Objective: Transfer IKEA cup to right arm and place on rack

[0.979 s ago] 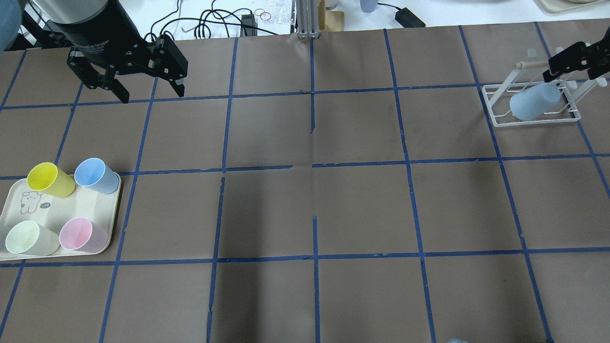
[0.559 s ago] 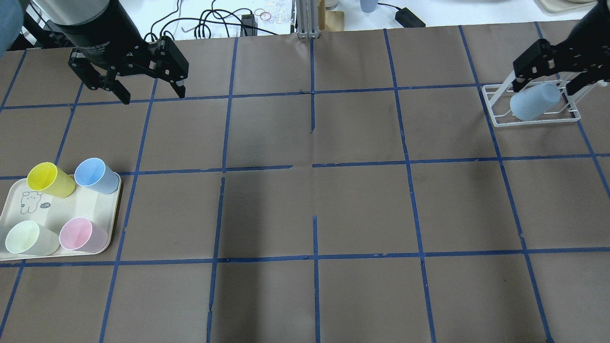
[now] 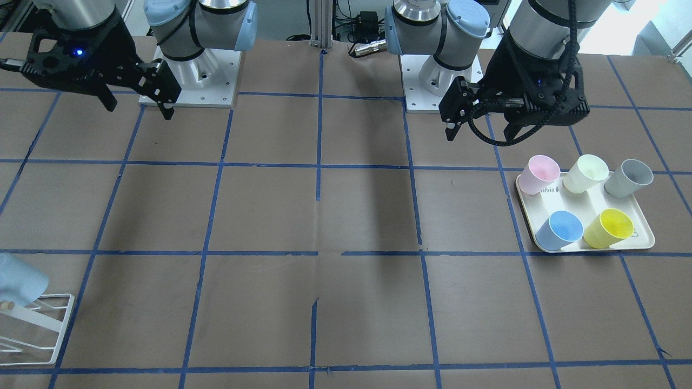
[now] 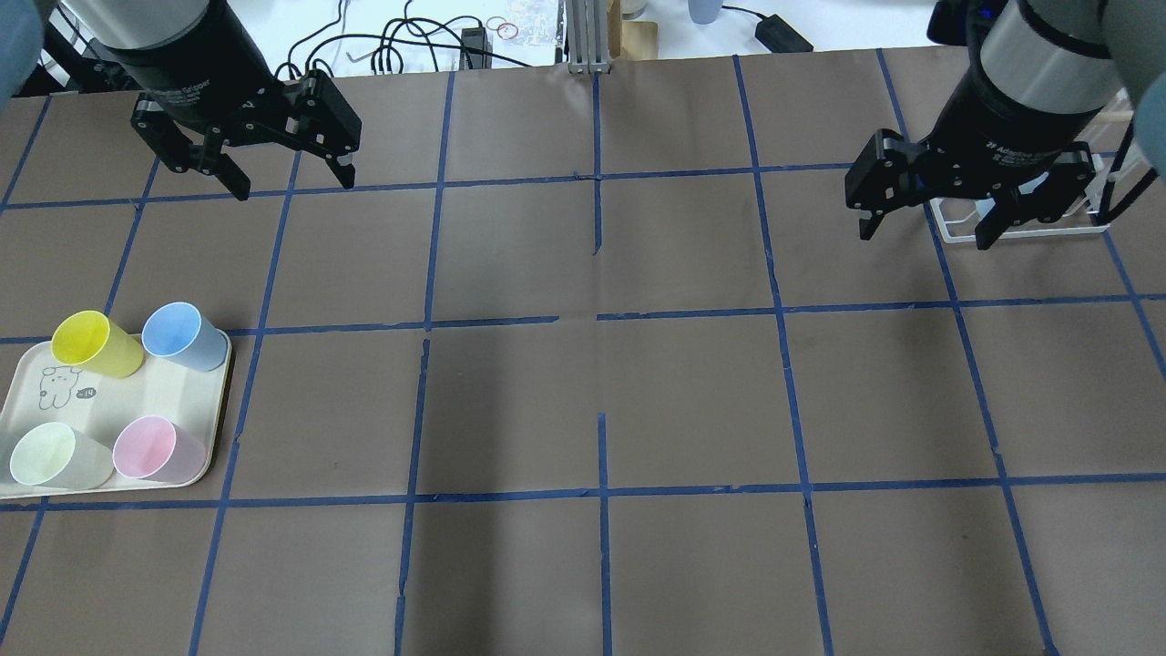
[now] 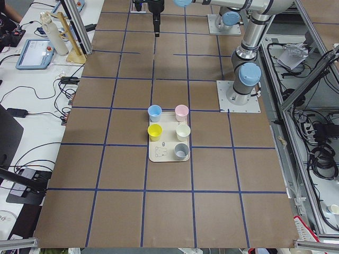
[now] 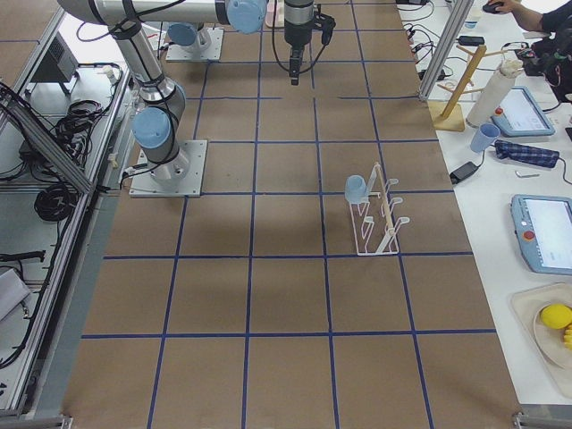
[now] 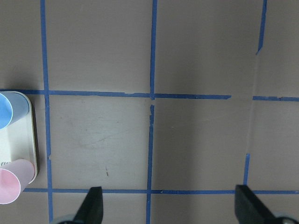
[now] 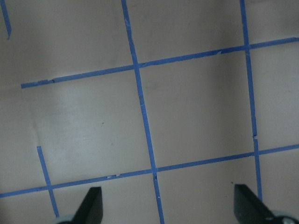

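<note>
Placement looks finished: the small pale powder-blue tapered plastic IKEA cup (image 6: 356,189) rests tilted on the white wire-frame rack (image 6: 375,234), at the end nearer the robot and beside the wooden-tipped peg, with nothing gripping it. The right arm's black two-finger tool (image 4: 927,232) hangs above the brown paper-covered worktop (image 4: 683,392) just inward of the rack. Its jaws are spread wide and empty, and its wrist view shows only paper and blue tape between them. The left arm's matching tool (image 4: 291,182) hovers over the far left of the worktop, equally wide and holding nothing, well apart from the flat cream tray (image 4: 137,392) carrying the other coloured plastic cups (image 3: 565,227). By my reading, hand-over and racking are done. What remains is for the right arm to draw back toward its base without brushing the rack, since a knock could dislodge the lightly perched cup.
</note>
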Available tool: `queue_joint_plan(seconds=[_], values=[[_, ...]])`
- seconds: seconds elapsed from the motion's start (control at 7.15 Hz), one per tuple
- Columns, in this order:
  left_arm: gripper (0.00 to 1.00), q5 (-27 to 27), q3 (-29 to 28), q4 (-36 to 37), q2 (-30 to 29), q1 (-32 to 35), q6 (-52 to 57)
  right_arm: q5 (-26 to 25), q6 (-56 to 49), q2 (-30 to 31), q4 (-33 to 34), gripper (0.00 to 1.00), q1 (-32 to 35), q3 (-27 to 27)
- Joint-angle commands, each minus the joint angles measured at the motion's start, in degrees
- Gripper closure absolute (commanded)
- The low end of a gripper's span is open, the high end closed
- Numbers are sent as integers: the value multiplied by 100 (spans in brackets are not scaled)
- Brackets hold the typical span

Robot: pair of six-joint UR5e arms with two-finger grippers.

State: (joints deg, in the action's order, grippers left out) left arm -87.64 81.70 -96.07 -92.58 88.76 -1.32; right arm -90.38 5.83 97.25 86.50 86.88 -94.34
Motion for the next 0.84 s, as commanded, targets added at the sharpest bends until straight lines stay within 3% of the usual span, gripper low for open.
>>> queue_joint_plan(seconds=[0.0,0.28,0.7], values=[[0,-24,4,1,3,-8,0,12,-2,162,-204,0,110,-58],[0,1,4,10,3,-8,0,55,50,284,-82,0,110,-330],[0,10,4,18,-6,-8,0,248,33,400,-90,0,118,-322]])
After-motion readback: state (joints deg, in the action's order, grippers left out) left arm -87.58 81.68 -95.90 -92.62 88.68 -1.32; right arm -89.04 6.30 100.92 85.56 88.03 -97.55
